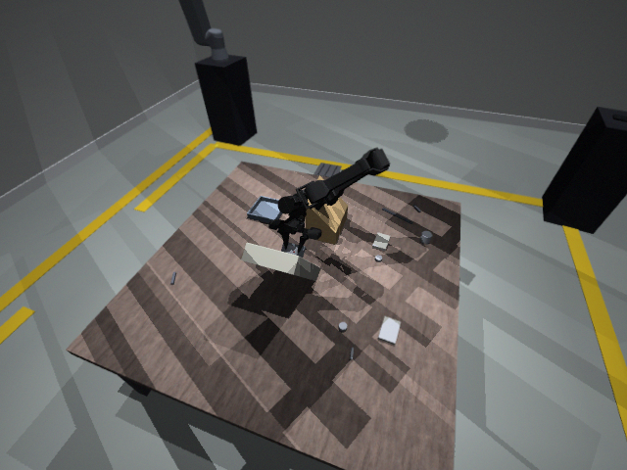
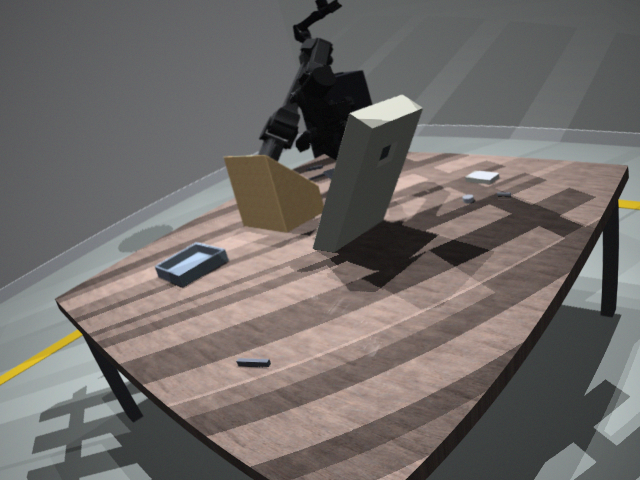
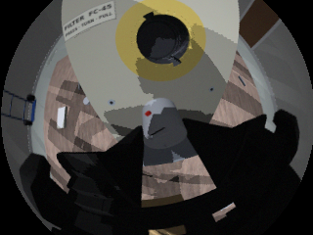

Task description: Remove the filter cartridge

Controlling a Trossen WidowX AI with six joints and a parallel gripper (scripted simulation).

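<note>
The grey service panel (image 1: pixel 273 257) (image 2: pixel 361 180) (image 3: pixel 98 73) stands tilted on the table. Its yellow-ringed round socket (image 3: pixel 162 39) is dark and empty, with notches at its rim. The filter cartridge (image 1: pixel 292 249) (image 3: pixel 164 124), a grey cylinder with a red mark and a dark slot, is out of the socket. My gripper (image 1: pixel 293 250) (image 3: pixel 162 125) is shut on it, in front of the panel face. The fingers cover its sides; the panel hides it in the exterior view. The blue-grey tray (image 1: pixel 258 218) (image 2: pixel 204 268) is empty, behind and to the left in the top view.
A tan wedge-shaped block (image 1: pixel 323 227) (image 2: pixel 258 191) stands close beside the arm, between the panel and the arm's base. A white box (image 1: pixel 389 330) (image 2: pixel 482 177) (image 3: pixel 62 117), a grey cup (image 1: pixel 426 237) and a small pale block (image 1: pixel 381 241) lie farther off.
</note>
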